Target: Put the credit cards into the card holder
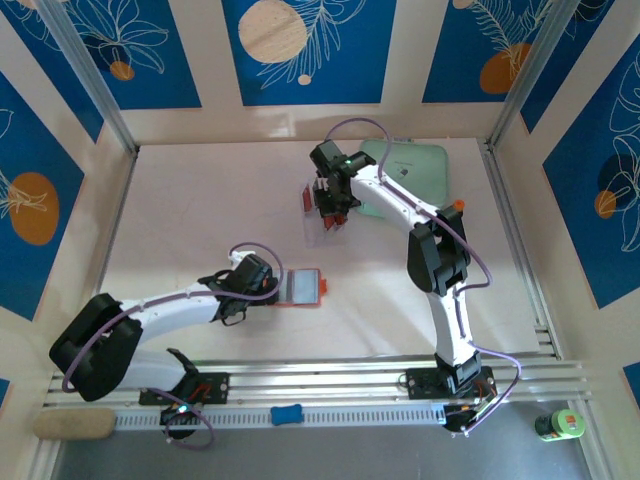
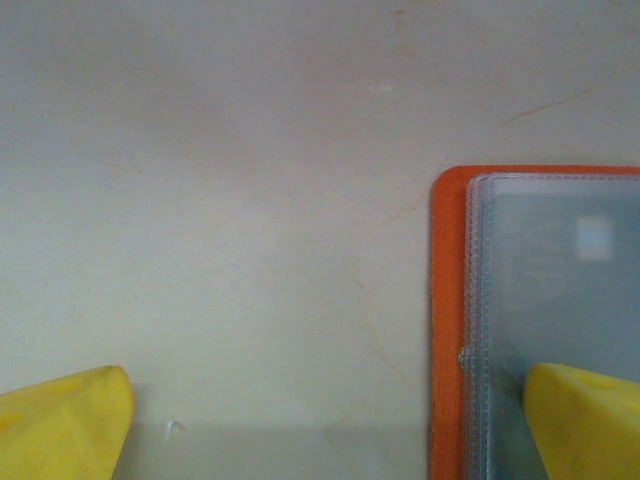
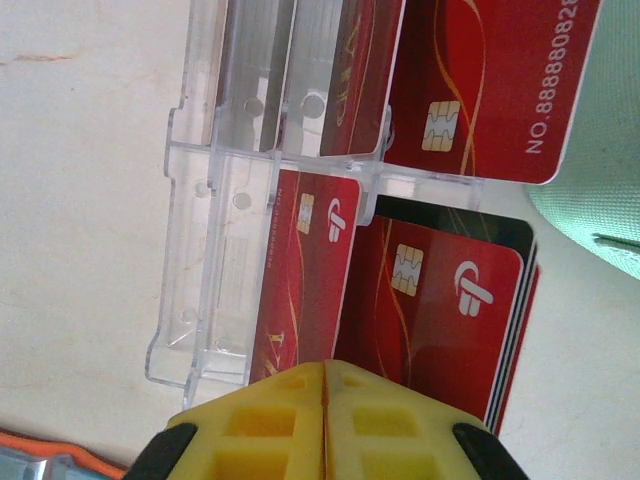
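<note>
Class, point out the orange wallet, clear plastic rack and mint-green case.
Orange folding wallet (image 2: 447, 330): left wrist view, orange border.
Clear plastic rack (image 3: 210, 260): right wrist view, side wall.
Mint-green case (image 1: 425, 163): top external view, far part.

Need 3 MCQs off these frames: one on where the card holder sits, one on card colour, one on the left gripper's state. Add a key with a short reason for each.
1. Where does the card holder lie?
A. In the far left corner
B. In the far right corner
C. Right at the left gripper

2. What colour are most of the credit cards in the right wrist view?
A. Blue
B. Red
C. White

3. How do the left gripper's fingers stand?
A. Spread wide apart
B. Pressed together
C. Clamped on a card

Key:
1 C: the top view shows the open orange wallet against the gripper's tip, and the left wrist view shows one finger over its grey inside.
2 B: nearly every card face is red with a chip.
3 A: the two yellow fingers sit at opposite sides of the left wrist view.
</note>
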### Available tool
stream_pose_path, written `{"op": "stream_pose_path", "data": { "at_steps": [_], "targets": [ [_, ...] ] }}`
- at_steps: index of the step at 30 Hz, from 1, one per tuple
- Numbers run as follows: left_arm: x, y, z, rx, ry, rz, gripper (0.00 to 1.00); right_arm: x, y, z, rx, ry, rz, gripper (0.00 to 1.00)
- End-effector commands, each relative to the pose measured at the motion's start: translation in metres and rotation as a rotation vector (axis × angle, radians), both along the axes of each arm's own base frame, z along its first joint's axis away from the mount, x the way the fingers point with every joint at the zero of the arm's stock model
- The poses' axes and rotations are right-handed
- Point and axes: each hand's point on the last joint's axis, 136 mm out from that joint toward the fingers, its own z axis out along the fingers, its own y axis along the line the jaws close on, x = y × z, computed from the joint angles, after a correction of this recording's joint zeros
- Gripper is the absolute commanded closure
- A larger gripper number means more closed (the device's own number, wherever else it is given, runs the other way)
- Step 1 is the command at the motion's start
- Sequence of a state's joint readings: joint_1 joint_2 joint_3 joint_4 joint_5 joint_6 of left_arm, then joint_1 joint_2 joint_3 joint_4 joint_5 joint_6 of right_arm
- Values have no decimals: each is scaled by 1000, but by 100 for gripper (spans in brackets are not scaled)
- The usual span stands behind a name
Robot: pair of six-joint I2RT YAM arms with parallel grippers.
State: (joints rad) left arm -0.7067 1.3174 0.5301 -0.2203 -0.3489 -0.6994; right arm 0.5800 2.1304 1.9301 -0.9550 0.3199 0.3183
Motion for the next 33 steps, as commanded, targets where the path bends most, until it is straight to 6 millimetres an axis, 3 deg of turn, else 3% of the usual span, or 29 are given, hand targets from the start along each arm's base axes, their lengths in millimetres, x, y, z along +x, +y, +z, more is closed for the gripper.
{"op": "stream_pose_path", "data": {
  "at_steps": [1,6,27,33],
  "targets": [
    [1,3,2,-15,-9,16,0,-5,11,8,89,29,3,89],
    [1,2,2,-17,-10,15,0,-5,15,12,133,38,-6,81],
    [3,0,1,-25,-16,15,0,-6,29,19,230,58,-15,81],
    [3,1,0,-26,-15,15,0,-4,27,10,199,76,-19,79]
  ]
}}
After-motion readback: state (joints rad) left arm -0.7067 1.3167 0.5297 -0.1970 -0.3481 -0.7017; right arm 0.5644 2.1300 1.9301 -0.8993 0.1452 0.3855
